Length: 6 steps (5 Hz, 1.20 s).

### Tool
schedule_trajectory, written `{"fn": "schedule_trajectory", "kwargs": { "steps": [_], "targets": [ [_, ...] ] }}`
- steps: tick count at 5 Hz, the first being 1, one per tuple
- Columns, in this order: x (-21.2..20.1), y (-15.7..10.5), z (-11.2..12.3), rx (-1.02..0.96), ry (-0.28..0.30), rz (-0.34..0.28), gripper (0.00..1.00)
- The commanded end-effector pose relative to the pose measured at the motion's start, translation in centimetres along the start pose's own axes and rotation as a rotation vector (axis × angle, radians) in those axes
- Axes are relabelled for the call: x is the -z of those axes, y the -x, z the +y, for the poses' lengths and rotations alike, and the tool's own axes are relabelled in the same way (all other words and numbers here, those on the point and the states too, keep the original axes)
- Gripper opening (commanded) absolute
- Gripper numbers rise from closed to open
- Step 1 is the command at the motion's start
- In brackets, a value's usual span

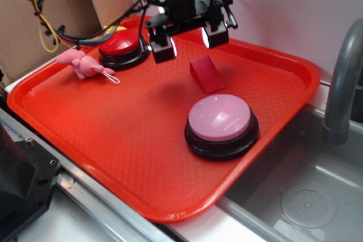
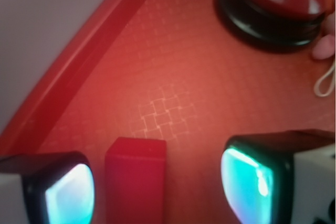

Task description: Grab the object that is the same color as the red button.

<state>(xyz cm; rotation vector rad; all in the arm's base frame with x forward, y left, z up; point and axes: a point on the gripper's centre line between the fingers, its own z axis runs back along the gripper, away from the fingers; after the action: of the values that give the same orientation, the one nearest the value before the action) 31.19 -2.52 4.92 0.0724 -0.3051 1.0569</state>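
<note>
**Gripper wide open above the red wedge**

From the exterior view, we see the gripper [image 1: 189, 42] hanging over the far part of the red tray [image 1: 102, 140], its two fingers spread wide and holding nothing. The red wedge block [image 1: 206, 73] sits on the tray just in front of the gripper, a little toward the finger on the picture's right, and we cannot tell how high the fingertips ride above it. The red button [image 1: 122, 46] stands to the left of the wedge, near the tray's far corner, with the pink plush toy [image 1: 84, 64] just beside it. The pink button [image 1: 220, 124] rests nearer to us than the wedge. A grey faucet [image 1: 343, 77] rises over the sink right of the tray.

Over to the wrist view: the wedge [image 2: 136, 179] lies between the two glowing pads [image 2: 71, 195], closer to one than the other, touching neither. The red button [image 2: 278, 3] sits well beyond the wedge across bare tray [image 2: 173, 77].
</note>
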Motion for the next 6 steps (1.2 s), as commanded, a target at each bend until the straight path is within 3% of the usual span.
{"fn": "schedule_trajectory", "kwargs": {
  "steps": [1, 2, 3, 4, 5, 6],
  "targets": [
    [0.7, -1.8, -0.9, -0.061, 0.048, -0.016, 1.00],
    [1.1, -1.8, -0.7, -0.053, 0.049, 0.009, 1.00],
    [1.1, -1.5, -0.6, -0.040, 0.055, 0.021, 0.46],
    [1.4, -1.2, -0.5, -0.040, 0.049, 0.029, 0.00],
    [1.3, -1.1, -0.5, -0.035, 0.042, 0.023, 0.00],
    [-1.4, -1.9, 0.0, 0.068, 0.076, 0.025, 0.00]
  ]
}}
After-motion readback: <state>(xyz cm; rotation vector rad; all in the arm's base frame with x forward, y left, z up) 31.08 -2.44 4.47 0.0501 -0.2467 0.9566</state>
